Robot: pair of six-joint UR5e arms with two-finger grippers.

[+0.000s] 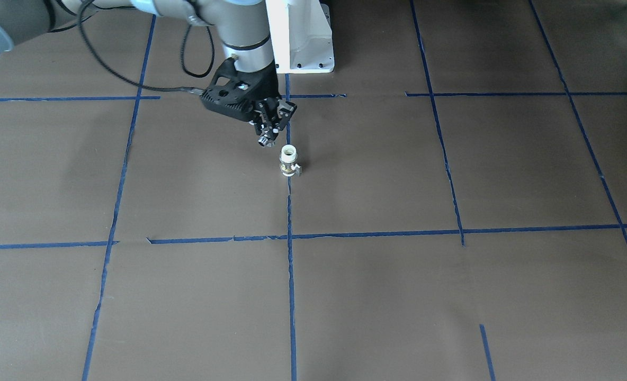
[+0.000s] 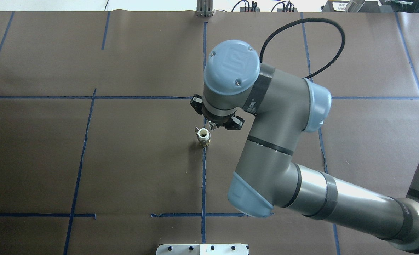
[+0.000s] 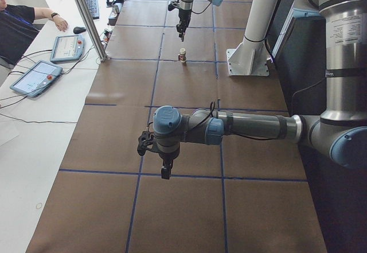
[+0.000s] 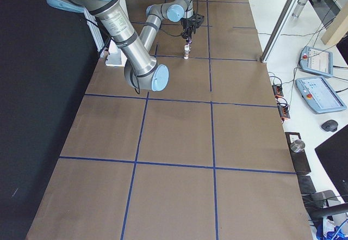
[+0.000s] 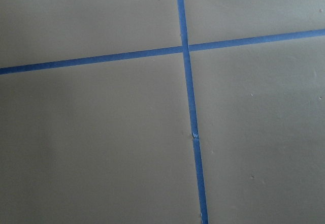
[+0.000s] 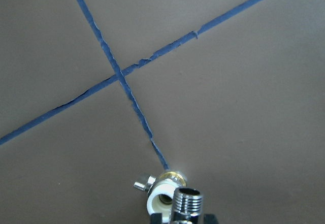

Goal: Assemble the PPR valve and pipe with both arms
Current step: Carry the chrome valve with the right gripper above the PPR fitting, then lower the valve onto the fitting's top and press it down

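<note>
The PPR valve (image 1: 289, 160) stands upright on the table (image 1: 424, 296). Its open white end faces up, the brass band sits beneath it, and the small side lever projects toward the robot's left. The valve rests directly on a blue tape line (image 1: 290, 275) of the grid, on the table's centre line and a short way in front of the white pedestal base (image 1: 303, 37). The pipe (image 1: 265, 140), a shiny silver fitting with a threaded stub, is held off the table, higher than the valve's upper end and offset toward the robot's right. The front-facing view shows a gap between the two parts, so they are not joined. In the right wrist view the threaded mouth of the pipe overlaps the white end of the valve at the bottom edge of the frame. The right pincer (image 1: 267, 133) is clamped narrowly on the pipe with its fingers pointing down. The right arm (image 2: 276, 148) reaches in from the robot's right. The left arm (image 3: 252, 128) extends level over another part of the table, well apart from the valve. The left pincer (image 3: 165, 171) points down above the table near a tape line, and whether it is wide or narrow cannot be told. The left wrist view shows only table surface and a crossing of tape lines.
</note>
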